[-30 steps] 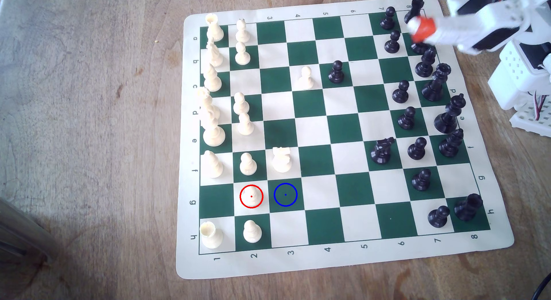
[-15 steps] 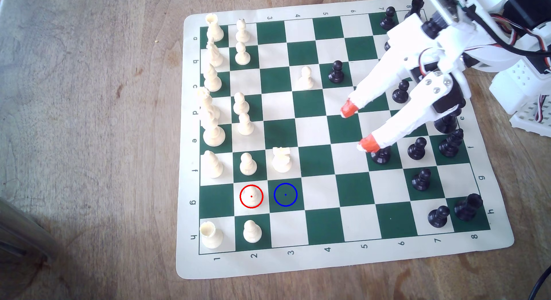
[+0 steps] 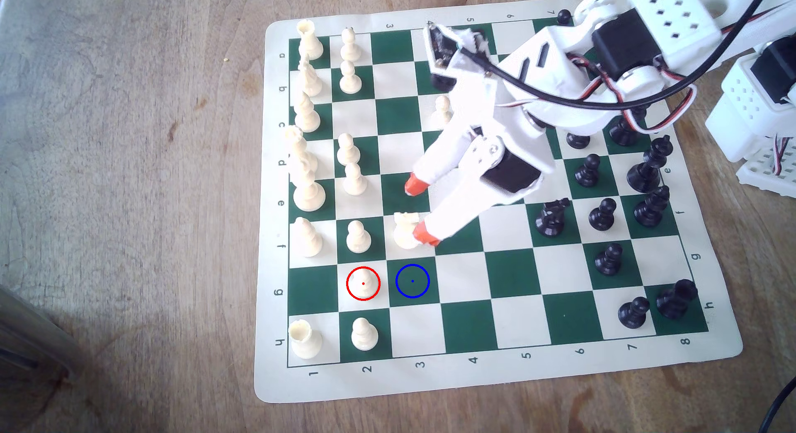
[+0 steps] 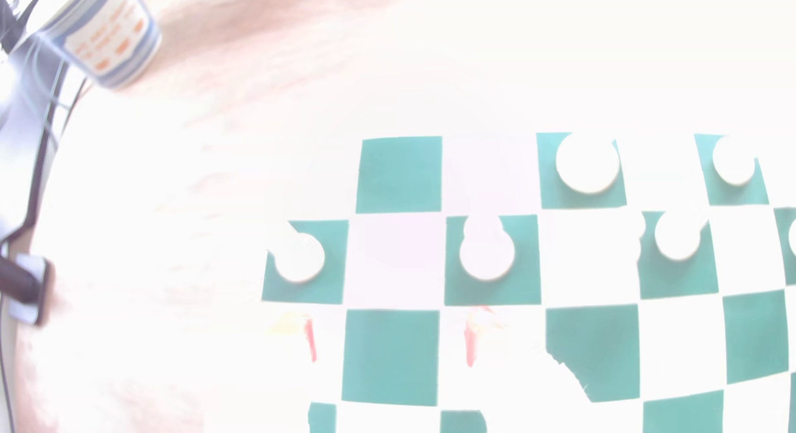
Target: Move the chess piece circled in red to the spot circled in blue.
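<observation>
Nearest the camera, a cream chess piece, a pawn, stands inside the red ring on a cream square of the board, which lies on the wooden bench. Just beside the pawn, toward the exterior view's right, is the spot, a dark green square ringed in blue, unoccupied. Farther back from the pawn, my claw hangs released, jaws spread, holding nothing; one orange tip overlaps the cream knight. I judge this the approach step. Next I must pass the knight, straddle the pawn's collar, then clench.
</observation>
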### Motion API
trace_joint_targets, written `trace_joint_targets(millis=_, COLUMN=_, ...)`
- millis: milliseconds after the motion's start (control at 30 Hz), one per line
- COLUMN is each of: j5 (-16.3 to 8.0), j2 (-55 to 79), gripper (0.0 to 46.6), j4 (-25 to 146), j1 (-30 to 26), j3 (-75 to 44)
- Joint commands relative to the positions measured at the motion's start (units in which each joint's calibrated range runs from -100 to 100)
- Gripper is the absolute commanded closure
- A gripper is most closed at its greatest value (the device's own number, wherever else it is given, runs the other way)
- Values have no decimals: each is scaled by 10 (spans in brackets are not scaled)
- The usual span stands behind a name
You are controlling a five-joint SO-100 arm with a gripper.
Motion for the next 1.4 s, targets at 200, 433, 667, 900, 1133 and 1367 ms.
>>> trace_joint_targets(millis=200, j5=-1, j2=77, gripper=276, j4=-13, j1=2, j3=-116)
trace_joint_targets(millis=433, j5=3, j2=198, gripper=273, j4=31, j1=-5, j3=-264)
trace_joint_targets(millis=667, j5=5, j2=237, gripper=271, j4=37, j1=-4, j3=-306)
trace_joint_targets(millis=900, j5=4, j2=240, gripper=280, j4=41, j1=-19, j3=-306)
trace_joint_targets(millis=1133, j5=4, j2=280, gripper=300, j4=34, j1=-23, j3=-318)
trace_joint_targets(millis=1367, j5=3, j2=293, gripper=299, j4=25, j1=-17, j3=-332)
